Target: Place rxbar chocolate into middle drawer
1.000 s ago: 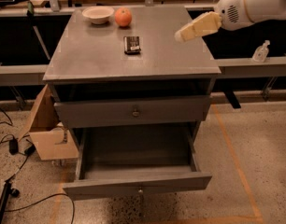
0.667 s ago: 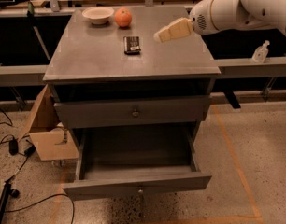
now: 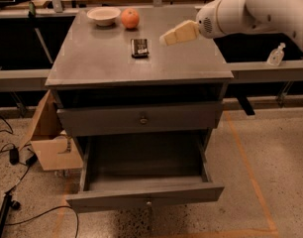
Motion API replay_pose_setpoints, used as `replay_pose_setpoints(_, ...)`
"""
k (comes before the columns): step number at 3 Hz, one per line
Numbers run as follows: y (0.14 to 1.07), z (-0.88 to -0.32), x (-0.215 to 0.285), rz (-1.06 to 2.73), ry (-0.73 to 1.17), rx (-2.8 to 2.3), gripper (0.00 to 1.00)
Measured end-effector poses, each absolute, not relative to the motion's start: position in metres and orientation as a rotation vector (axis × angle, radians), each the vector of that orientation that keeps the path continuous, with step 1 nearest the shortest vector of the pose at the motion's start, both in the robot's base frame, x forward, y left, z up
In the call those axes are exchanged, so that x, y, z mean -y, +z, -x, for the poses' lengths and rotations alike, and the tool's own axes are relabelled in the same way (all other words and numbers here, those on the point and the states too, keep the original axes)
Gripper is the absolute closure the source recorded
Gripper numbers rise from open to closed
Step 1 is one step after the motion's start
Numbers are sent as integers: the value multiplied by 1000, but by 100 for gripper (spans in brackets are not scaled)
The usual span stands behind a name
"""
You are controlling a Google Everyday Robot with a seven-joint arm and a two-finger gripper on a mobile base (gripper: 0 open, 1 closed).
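Note:
The rxbar chocolate (image 3: 139, 47), a small flat black bar, lies on the grey cabinet top (image 3: 92, 63), in front of the orange. The middle drawer (image 3: 146, 195) is pulled out wide and looks empty; its small knob shows on the front. My gripper (image 3: 166, 38), pale and pointed left, hovers above the cabinet top just right of the bar, a short gap away. It holds nothing that I can see.
An orange (image 3: 130, 18) and a white bowl (image 3: 104, 15) sit at the back of the top. The upper knobbed drawer (image 3: 141, 118) is shut. A cardboard box (image 3: 47, 143) and cables lie on the floor at left. A small bottle (image 3: 276, 55) stands at right.
My gripper has moved left across the cabinet top, from near the right edge to just right of the bar. The bar and drawer have not moved.

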State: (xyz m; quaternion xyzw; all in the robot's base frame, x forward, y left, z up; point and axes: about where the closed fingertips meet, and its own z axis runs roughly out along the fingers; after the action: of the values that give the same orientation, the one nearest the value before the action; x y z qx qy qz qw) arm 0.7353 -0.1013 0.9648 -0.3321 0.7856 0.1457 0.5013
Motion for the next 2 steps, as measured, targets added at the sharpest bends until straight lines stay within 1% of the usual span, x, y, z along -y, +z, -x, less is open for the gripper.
replay_pose_setpoints(1, 929, -761, 84, 720, 268, -1936, 0)
replay_pose_setpoints(2, 905, -785, 73, 642, 227, -1924, 0)
